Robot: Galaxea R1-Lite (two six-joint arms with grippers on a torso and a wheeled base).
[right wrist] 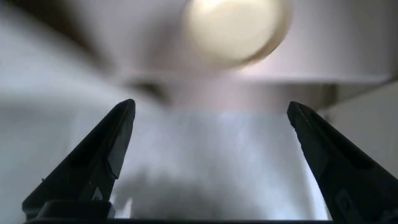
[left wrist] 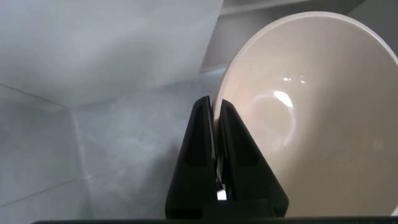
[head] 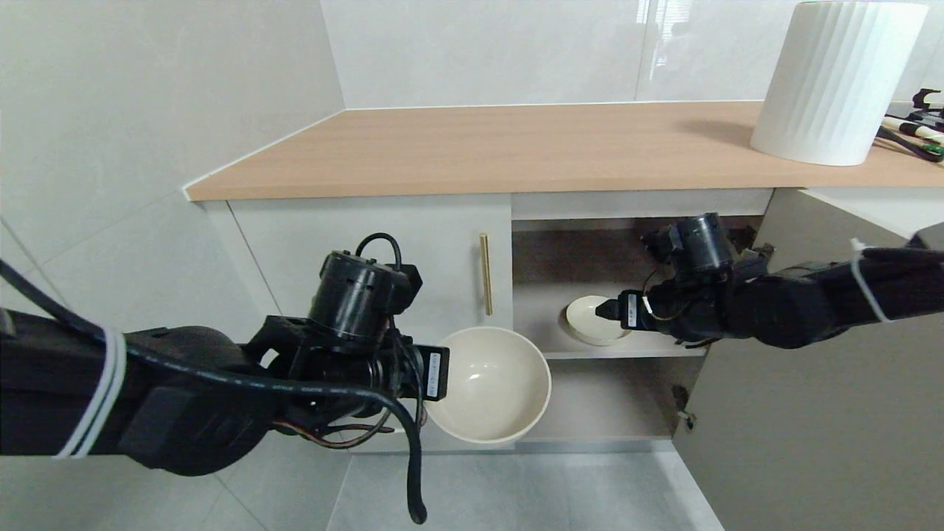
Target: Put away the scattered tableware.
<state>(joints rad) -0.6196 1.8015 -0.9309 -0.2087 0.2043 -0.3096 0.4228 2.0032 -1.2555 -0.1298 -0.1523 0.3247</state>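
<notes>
A large cream bowl (head: 490,383) hangs in the air in front of the open cabinet, below the shelf level. My left gripper (left wrist: 216,118) is shut on the bowl's rim (left wrist: 225,93), one finger inside and one outside. A small cream dish (head: 592,318) rests on the cabinet shelf (head: 546,310). My right gripper (right wrist: 211,134) stands open just in front of the shelf, apart from the small dish (right wrist: 239,28), with nothing between its fingers (right wrist: 115,140).
The wooden countertop (head: 479,147) runs above the cabinet. A white ribbed container (head: 837,81) stands at its right end beside some utensils (head: 918,133). The left cabinet door (head: 369,251) with a brass handle (head: 485,273) is closed. The right door (head: 811,413) swings open. Grey tile floor lies below.
</notes>
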